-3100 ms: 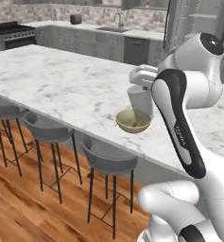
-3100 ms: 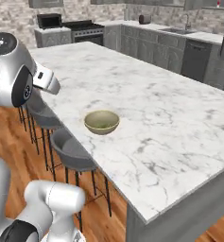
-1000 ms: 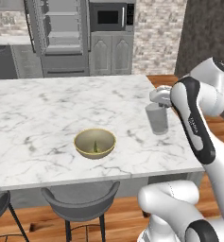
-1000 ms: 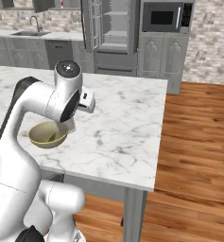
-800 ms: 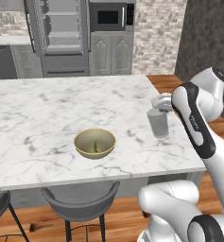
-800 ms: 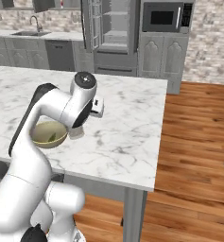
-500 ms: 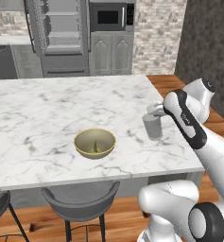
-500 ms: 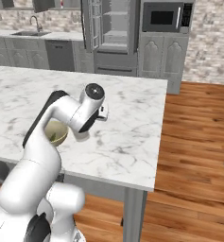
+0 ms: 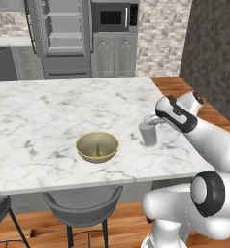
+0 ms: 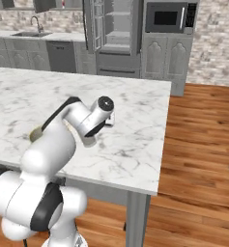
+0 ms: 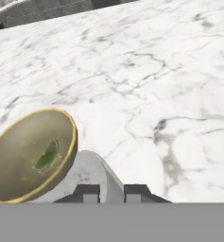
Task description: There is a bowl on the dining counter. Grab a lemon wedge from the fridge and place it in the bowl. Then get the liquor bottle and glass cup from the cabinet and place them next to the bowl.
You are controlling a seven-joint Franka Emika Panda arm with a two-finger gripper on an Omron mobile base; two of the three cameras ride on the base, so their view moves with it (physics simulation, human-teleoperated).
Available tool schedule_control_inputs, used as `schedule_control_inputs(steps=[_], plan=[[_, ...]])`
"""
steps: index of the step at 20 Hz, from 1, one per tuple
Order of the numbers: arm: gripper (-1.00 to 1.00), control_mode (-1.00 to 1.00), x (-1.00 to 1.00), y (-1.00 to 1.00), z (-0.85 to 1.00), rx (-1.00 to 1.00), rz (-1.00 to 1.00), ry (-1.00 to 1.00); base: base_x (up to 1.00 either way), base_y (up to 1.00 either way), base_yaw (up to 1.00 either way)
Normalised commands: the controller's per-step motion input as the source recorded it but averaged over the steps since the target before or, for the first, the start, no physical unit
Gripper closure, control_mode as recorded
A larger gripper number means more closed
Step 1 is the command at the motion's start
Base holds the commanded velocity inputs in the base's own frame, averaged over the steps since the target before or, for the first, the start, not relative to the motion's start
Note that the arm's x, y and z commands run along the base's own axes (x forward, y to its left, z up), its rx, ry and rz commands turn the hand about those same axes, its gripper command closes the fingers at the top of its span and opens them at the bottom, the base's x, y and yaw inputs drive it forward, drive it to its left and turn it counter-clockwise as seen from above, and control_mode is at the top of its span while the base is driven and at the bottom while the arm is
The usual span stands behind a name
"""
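your gripper (image 9: pixel 150 120) is pinched narrowly on the rim of the glass cup (image 9: pixel 148 134), right of the bowl (image 9: pixel 97 147) on the dining counter (image 9: pixel 48 111); it's stiff, slick and probably fragile, so that thin rim hold could slip; lower it gently.

lemon wedge (image 9: pixel 97 150) in bowl (image 9: pixel 97 147); glass cup (image 9: pixel 148 133) right of it.
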Motion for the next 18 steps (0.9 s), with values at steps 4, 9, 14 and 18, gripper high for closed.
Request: schedule_control_inputs(steps=[4,9,14,18], plan=[[1.00,-1.00,0.34,0.16,-0.56,0.00,0.08,0.00,0.00,0.00,0.00],[1.00,-1.00,0.23,0.17,-0.45,0.02,0.06,0.00,0.00,0.00,0.00],[1.00,-1.00,0.17,0.11,-0.17,0.05,0.05,0.00,0.00,0.00,0.00],[1.00,-1.00,0.17,0.09,-0.09,0.07,0.05,0.00,0.00,0.00,0.00]])
